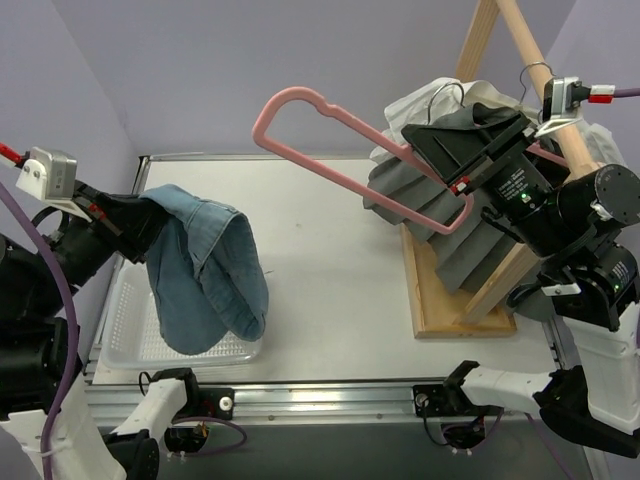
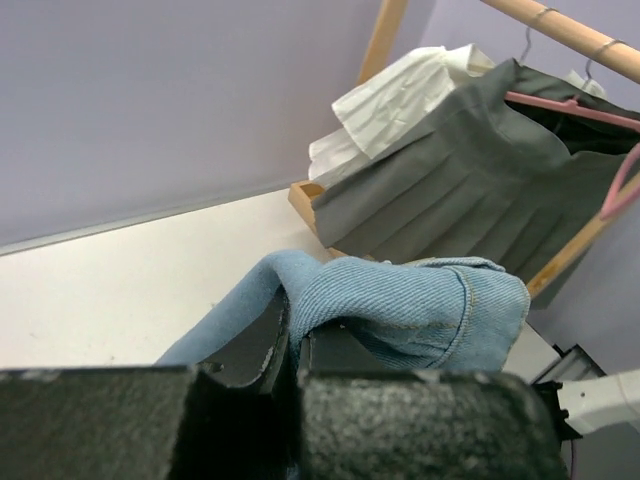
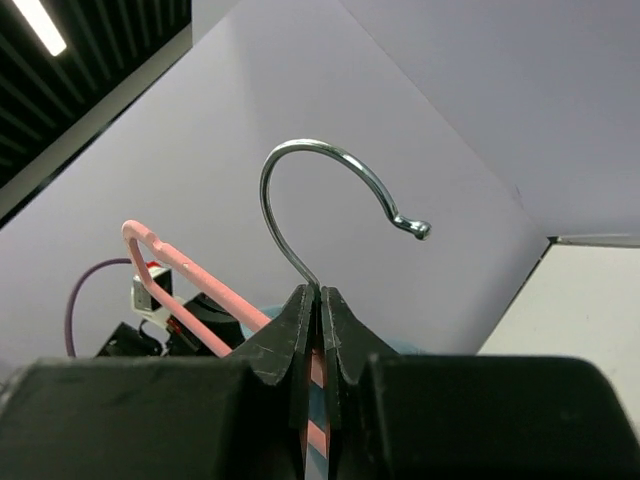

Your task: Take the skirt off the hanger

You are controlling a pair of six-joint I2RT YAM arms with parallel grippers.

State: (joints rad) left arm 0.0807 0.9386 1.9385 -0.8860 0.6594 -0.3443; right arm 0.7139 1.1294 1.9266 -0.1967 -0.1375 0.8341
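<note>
Denim skirt [image 1: 205, 270] hangs free of the pink hanger [image 1: 290, 93], bunched in the left claw [image 1: 135, 215] over the clear tray [image 1: 120, 345] at the surface's [image 1: 340, 300] left edge. The right claw [image 1: 440, 160] holds the bare hanger up near the right edge.

Left wrist: claw [image 2: 293, 340] pressed together on a skirt [image 2: 410, 305] fold.

Right wrist: claw [image 3: 321, 310] pinches the hanger [image 3: 190, 268] just below its metal hook [image 3: 412, 228].

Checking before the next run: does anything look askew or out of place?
Nothing damaged or spilled. The bare pink hanger hangs tilted in the right gripper, pinched below its hook; the denim skirt dangles bunched from the left gripper above the tray.
</note>
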